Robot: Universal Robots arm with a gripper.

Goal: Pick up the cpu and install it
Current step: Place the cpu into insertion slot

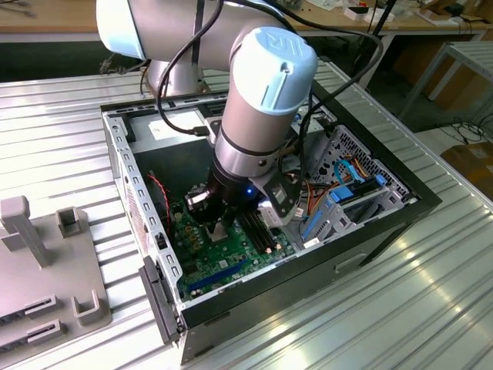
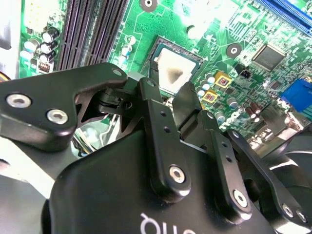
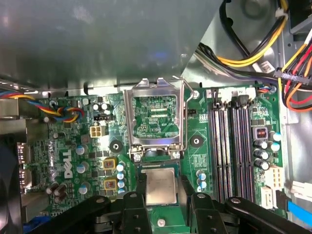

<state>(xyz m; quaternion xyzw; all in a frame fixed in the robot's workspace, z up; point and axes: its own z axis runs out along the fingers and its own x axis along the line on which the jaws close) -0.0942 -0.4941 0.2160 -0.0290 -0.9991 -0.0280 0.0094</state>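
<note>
The cpu is a pale silvery square lying flat within the socket's dark seat on the green motherboard. My gripper reaches down into the open computer case, and its black fingers flank the cpu on two opposite edges, shut on it. In the second wrist view the cpu shows between the fingertips of the gripper. The socket's metal load frame is hinged open just beyond the cpu. In the exterior view the gripper is low over the board.
Black memory slots run beside the socket. Bundled coloured cables and a drive cage crowd one end of the case. A grey wall of the case rises past the load frame. A grey fixture block sits on the ribbed table at the exterior view's left.
</note>
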